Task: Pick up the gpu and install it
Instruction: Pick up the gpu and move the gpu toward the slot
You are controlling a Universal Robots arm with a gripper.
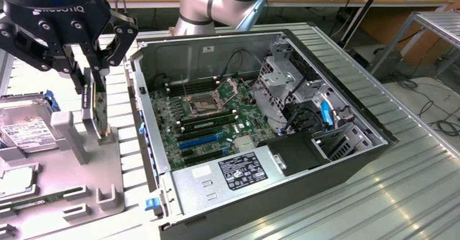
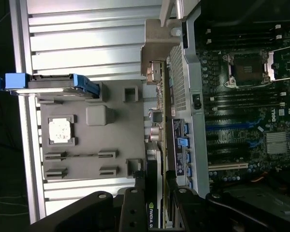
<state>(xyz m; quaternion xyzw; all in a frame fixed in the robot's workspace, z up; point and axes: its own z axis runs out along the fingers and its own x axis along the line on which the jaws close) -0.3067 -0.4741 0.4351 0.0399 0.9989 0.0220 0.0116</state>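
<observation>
The gripper [image 1: 88,70] pinches the gpu [image 1: 94,108], which hangs upright just below it. Under it lies a gray tray [image 1: 72,176]; the open case [image 1: 188,51] stands beside.

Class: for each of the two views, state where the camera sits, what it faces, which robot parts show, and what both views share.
Exterior view: set high, looking down into the open computer case; the arm and the jaws, closed on the gpu, show.
Wrist view: on the wrist, looking along the jaws past the gpu to the grey tray.
Shared: gpu, tray, case, jaws.
</observation>
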